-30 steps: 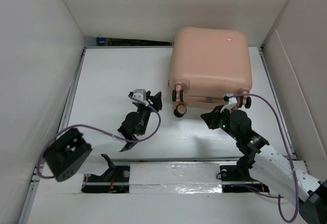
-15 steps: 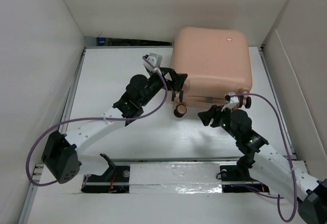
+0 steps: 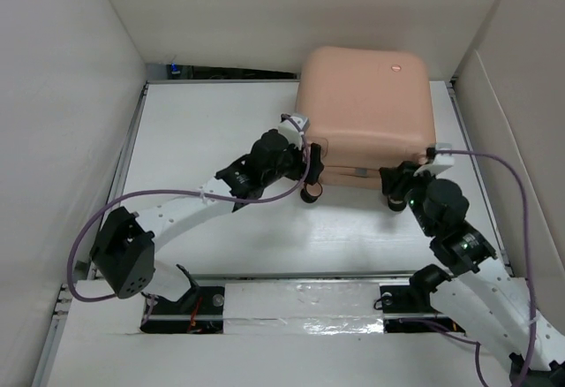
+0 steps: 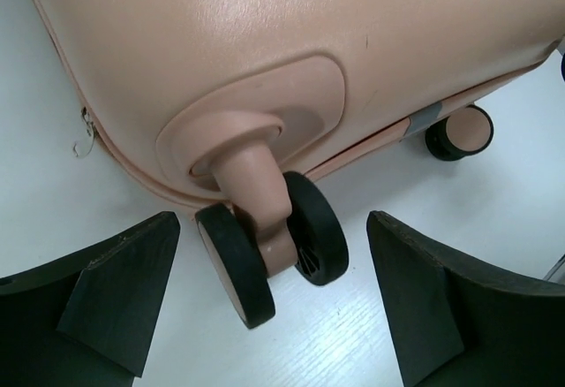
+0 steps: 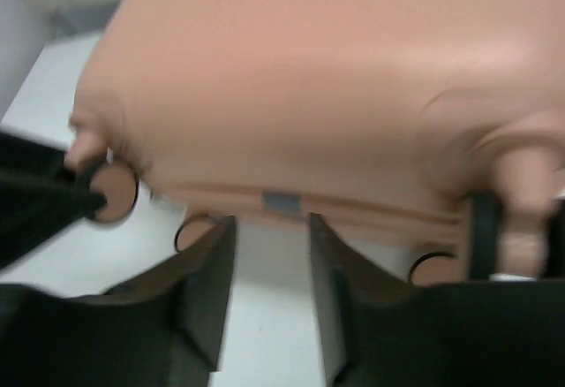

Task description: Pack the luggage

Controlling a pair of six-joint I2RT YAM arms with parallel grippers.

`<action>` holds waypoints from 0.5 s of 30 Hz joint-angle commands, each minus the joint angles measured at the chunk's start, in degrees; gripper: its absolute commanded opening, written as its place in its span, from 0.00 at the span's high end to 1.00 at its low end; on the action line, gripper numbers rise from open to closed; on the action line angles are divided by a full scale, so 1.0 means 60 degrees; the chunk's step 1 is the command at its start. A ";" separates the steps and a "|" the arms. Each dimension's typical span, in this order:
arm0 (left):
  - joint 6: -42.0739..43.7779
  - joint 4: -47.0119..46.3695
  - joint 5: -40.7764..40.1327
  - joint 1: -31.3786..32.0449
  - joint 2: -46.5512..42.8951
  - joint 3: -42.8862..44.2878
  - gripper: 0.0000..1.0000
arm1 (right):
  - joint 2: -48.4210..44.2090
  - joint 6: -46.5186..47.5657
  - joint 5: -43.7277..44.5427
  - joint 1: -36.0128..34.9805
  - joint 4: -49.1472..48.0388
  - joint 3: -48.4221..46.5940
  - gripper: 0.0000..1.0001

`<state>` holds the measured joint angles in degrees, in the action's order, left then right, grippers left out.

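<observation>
Left gripper fingers spread wide either side of a twin caster wheel, no contact visible, gripping nothing. Right gripper fingers stand at a narrow gap with bare table between, just short of the grey tab on the wheeled edge; that view is blurred. The luggage lies flat and closed in the upper right of the top view, wheeled end facing the bottom of the frame toward both grippers; it is near-square, wheel-to-top axis running bottom to top.

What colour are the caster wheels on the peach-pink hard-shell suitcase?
The caster wheels have black tyres on peach-pink hubs and stems; clearest in the left wrist view.
</observation>
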<state>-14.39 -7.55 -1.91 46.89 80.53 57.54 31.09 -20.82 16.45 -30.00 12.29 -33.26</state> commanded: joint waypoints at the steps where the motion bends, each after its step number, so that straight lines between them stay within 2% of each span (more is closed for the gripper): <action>1: 0.0187 -0.0294 0.0084 0.0007 0.0346 0.0737 0.16 | 0.0470 0.1022 0.2747 0.0413 0.0601 -0.1674 0.52; 2: 0.0201 -0.0381 0.0186 0.0007 0.0478 0.0810 0.18 | 0.0690 0.1081 0.3375 0.0632 0.0544 -0.1853 0.39; 3: 0.0202 -0.0426 0.0317 0.0007 0.0711 0.0956 0.29 | 0.1156 0.1126 0.3512 0.1287 0.0355 -0.1971 0.33; 4: 0.0187 -0.0469 0.0594 0.0007 0.0815 0.0986 0.34 | 0.1407 0.1155 0.3456 0.1729 -0.0096 -0.2030 0.29; 5: 0.0187 -0.0542 0.0684 0.0007 0.0889 0.1001 0.38 | 0.1671 0.1170 0.2918 0.2241 -0.0405 -0.2089 0.23; 6: 0.0201 -0.0601 0.0772 0.0007 0.0962 0.1030 0.53 | 0.1993 0.1155 0.2406 0.2797 -0.0655 -0.2118 0.21; 7: 0.0216 -0.0602 0.0773 0.0007 0.1050 0.1030 0.61 | 0.2706 0.0996 0.1719 0.3992 -0.0817 -0.2220 0.19; 8: 0.0216 -0.0616 0.0787 0.0007 0.1065 0.1016 0.68 | 0.3076 0.0965 0.0160 0.4555 -0.0993 -0.2294 0.15; 9: 0.0245 -0.0616 0.0875 0.0007 0.1080 0.0972 0.78 | 0.3413 0.0950 -0.0493 0.5068 -0.1139 -0.2396 0.13; 10: 0.0245 -0.0631 0.0890 0.0007 0.1036 0.0928 0.84 | 0.3765 0.0907 -0.1080 0.5958 -0.1025 -0.2513 0.12; 11: 0.0260 -0.0660 0.0905 0.0007 0.0993 0.0855 0.89 | 0.4261 0.0921 -0.2159 0.6358 -0.1053 -0.2616 0.07; 12: 0.0260 -0.0747 0.0934 0.0007 0.0934 0.0681 1.00 | 0.4440 0.0935 -0.2677 0.6681 -0.1314 -0.2573 0.06; 15: 0.0202 -0.1055 0.0992 0.0007 0.0759 0.0213 1.00 | 0.5304 0.1053 -0.4437 0.7459 -0.1580 -0.2748 0.00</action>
<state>-15.49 -10.83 -2.31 45.71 85.97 61.52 60.34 -16.27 6.02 12.32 4.34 -47.53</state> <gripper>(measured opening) 0.469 0.989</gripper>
